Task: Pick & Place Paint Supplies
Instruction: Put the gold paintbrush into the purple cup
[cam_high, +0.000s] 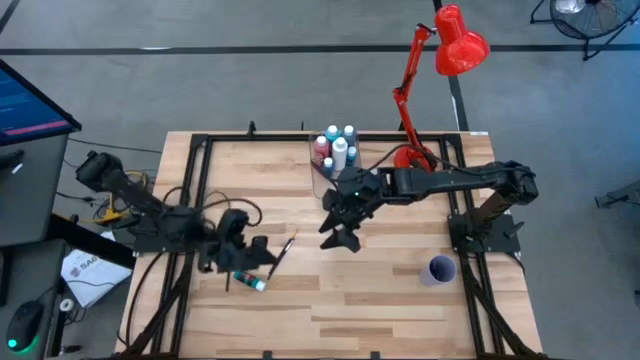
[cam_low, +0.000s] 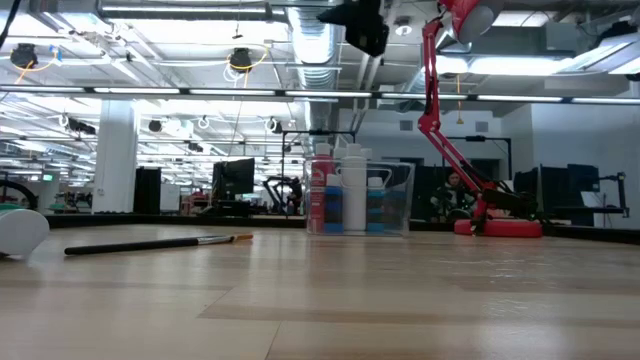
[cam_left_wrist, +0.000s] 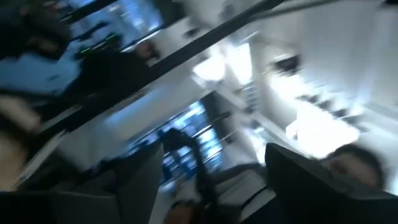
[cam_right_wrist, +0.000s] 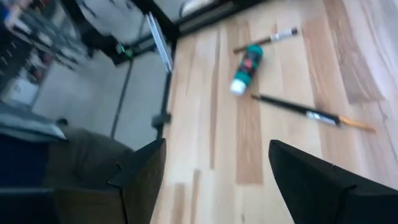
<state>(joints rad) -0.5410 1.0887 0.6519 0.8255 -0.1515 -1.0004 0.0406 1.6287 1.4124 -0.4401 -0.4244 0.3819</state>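
Bottles in the box: a cluster of paint bottles (cam_high: 337, 148) stands upright inside the clear box (cam_high: 322, 178), upper middle of the high view; white, light blue and pink-red ones show, and I would call this part done.
Tube left out: a small blue-green tube (cam_right_wrist: 246, 67) lies flat on the surface (cam_high: 400, 300), lower left of the high view, well apart from the box.
Brushes left out: one thin dark paintbrush (cam_low: 150, 244) lies near the tube; in the right wrist view a second brush (cam_right_wrist: 266, 40) sits just beside the tube's far end.
Left end effector (cam_high: 243, 258): high above the tube and brushes, lower left of the high view; fingers apart, and I cannot see anything between them.
Right end effector (cam_high: 342, 228): hangs above the middle of the surface, just below the box in the high view; fingers spread and empty.
Bystanders: purple cup (cam_high: 439, 269) lower right, red lamp (cam_high: 445, 60) upper right.
Progress: most supplies seem placed; by my reckoning the tube and the brushes remain.
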